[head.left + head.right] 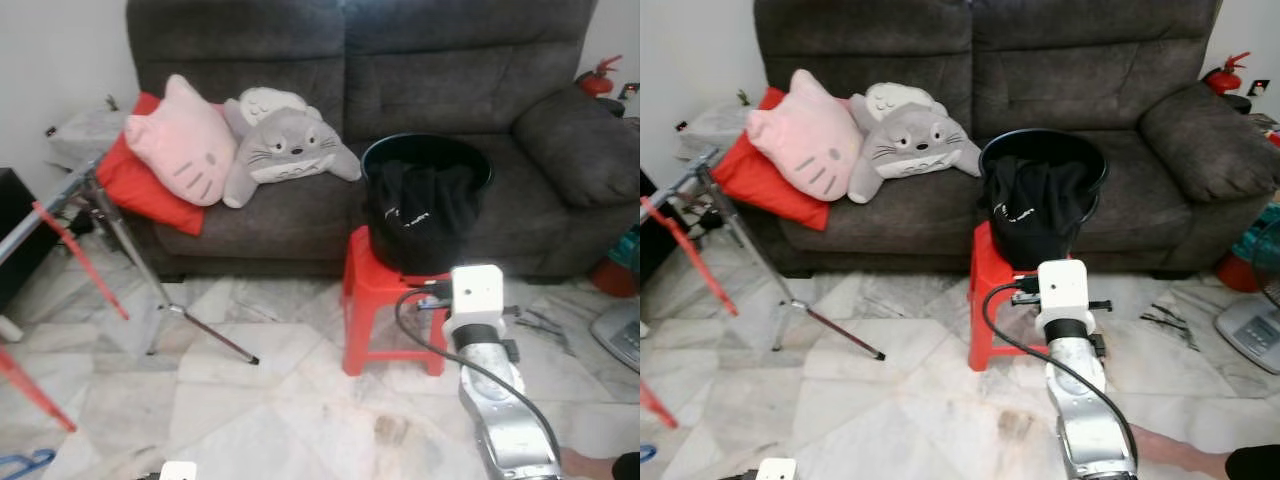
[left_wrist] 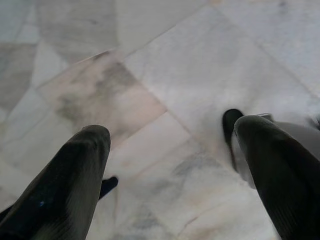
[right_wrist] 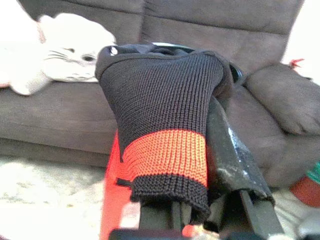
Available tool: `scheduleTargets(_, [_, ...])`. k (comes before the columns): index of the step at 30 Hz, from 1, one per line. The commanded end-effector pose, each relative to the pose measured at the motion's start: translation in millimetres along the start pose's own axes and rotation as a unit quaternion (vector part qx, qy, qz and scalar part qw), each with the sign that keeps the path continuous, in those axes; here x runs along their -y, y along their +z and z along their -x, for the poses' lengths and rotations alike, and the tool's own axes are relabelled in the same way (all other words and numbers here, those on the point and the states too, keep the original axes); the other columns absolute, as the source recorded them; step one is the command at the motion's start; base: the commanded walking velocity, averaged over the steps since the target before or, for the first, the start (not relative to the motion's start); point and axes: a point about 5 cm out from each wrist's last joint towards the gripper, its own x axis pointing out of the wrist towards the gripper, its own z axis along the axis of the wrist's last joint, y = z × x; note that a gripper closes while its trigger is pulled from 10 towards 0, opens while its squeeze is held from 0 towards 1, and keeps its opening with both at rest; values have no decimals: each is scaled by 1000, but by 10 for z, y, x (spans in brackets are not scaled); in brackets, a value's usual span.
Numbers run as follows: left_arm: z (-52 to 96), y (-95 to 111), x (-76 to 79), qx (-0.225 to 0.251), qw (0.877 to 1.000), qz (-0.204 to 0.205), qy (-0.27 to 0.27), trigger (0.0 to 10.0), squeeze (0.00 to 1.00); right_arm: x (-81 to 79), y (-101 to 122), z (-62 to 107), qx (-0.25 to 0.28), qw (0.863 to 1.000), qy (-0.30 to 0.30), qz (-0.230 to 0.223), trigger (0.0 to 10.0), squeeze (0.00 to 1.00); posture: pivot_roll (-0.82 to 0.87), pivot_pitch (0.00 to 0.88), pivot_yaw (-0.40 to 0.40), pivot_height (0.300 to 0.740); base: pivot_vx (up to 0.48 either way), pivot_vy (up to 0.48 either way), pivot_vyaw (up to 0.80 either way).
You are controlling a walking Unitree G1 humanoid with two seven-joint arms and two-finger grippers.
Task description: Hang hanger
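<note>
A blue hanger (image 1: 25, 462) hangs above the marble floor at the lower left edge. Beside it stands a drying rack (image 1: 110, 220) with silver legs and red hangers. My right arm (image 1: 490, 390) reaches forward towards a red stool (image 1: 365, 290) that bears a black bucket (image 1: 425, 145) of dark clothes (image 1: 420, 220). In the right wrist view my right gripper (image 3: 210, 85) looks shut on a black and orange knit garment (image 3: 165, 125). My left gripper (image 2: 170, 135) hangs open and empty over the floor, close to a black rack foot (image 2: 231, 120).
A grey sofa (image 1: 450, 70) spans the back, with a pink cat cushion (image 1: 180, 140), a grey plush (image 1: 285, 145) and a red pillow (image 1: 135, 185). A fan base (image 1: 620, 335) and a fire extinguisher (image 1: 598, 80) are at the right. Part of a person (image 1: 1180, 450) shows at the lower right.
</note>
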Motion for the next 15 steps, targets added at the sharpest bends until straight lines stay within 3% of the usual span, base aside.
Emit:
scheduleTargets(1, [11,-41,-8,-6,1000,-3,1,10000,0,21,25,-10,6,1000,-2,7,10000,0,-199,0,94,740,-289,0,0])
scheduleTargets(15, [8,-29,-17,-3,1000,-1,4,10000,0,-35,122,-16,37,999,22,10,10000,0,-201,0,97,740,-286,0,0])
